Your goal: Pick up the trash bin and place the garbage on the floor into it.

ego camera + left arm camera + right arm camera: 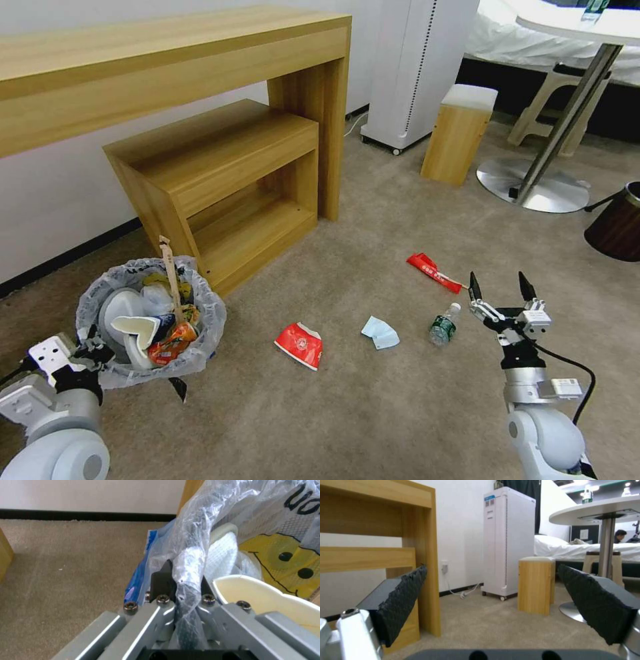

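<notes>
The trash bin [208, 319], lined with a crinkly bag, is at the lower left over the beige floor [373, 420]. It holds white slippers [137, 328], a wooden stick [172, 277] and wrappers. My left gripper [92, 348] is shut on its bag-covered rim [188, 562]; a slipper [266, 597] and a cream-coloured carton [138, 577] lie to the right. On the carpet lie a red paper box [300, 344], a pale-blue scrap [380, 332], a green-labelled bottle [443, 325] and a long red wrapper [433, 271]. My right gripper [500, 287] [493, 587] is open, just right of the bottle.
A wooden desk [200, 53] with a low shelf unit [220, 167] stands behind the bin. Farther back are a white appliance [413, 67], a wooden stool [460, 133] and a round table's metal base [533, 187]. A dark bin [617, 223] sits at the right edge.
</notes>
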Robot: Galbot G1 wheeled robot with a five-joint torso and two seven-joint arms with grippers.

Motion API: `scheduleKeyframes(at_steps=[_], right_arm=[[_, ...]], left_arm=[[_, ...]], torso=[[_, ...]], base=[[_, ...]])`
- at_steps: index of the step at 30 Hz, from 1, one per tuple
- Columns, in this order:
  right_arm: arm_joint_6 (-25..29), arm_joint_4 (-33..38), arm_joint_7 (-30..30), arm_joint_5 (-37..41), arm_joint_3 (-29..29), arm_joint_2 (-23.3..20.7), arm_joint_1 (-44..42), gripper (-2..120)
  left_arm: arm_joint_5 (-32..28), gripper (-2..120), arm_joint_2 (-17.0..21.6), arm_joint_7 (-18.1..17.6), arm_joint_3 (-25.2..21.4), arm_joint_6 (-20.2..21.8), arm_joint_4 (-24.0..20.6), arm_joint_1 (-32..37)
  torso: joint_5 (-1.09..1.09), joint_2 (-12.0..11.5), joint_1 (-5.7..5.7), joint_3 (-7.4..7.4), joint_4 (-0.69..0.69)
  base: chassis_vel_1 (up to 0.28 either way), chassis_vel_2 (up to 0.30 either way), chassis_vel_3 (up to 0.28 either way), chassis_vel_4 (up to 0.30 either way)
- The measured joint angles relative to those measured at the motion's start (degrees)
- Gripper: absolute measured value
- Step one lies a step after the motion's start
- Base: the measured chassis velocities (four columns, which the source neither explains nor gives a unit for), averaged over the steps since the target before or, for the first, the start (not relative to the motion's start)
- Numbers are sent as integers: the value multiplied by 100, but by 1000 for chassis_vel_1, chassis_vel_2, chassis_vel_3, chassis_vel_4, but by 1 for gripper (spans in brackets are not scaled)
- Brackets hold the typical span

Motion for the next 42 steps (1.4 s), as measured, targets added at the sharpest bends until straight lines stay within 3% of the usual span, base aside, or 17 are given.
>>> scheduleKeyframes(at_steps=[11,21,32,35,40,42], right_arm=[[161,-135,-64,23,0,-54,-3,100],[228,-334,-49,95,-228,-116,125,100],[-318,-648,-49,-155,-910,-71,375,100],[-325,-733,-70,-214,-975,-61,420,100],[-341,-815,-252,-311,-974,-86,446,100],[-348,-818,-278,-316,-969,-90,446,100]], left_arm=[[308,1,-118,63,147,-105,24,75],[470,1,-168,85,245,-130,37,110],[546,1,-159,85,303,-121,166,1],[543,1,-137,82,287,-32,213,-20],[284,1,94,58,119,671,289,114],[266,1,108,57,110,707,293,123]], torso=[[1,0,0,-1,0],[1,0,0,2,0],[0,0,0,-1,-2],[0,0,0,-1,-2],[1,0,0,0,-2],[1,0,0,0,-2]], base=[[-53,52,59,-65],[-226,247,229,-229],[-40,35,29,-28],[0,0,0,0],[0,0,0,0],[0,0,0,0]])
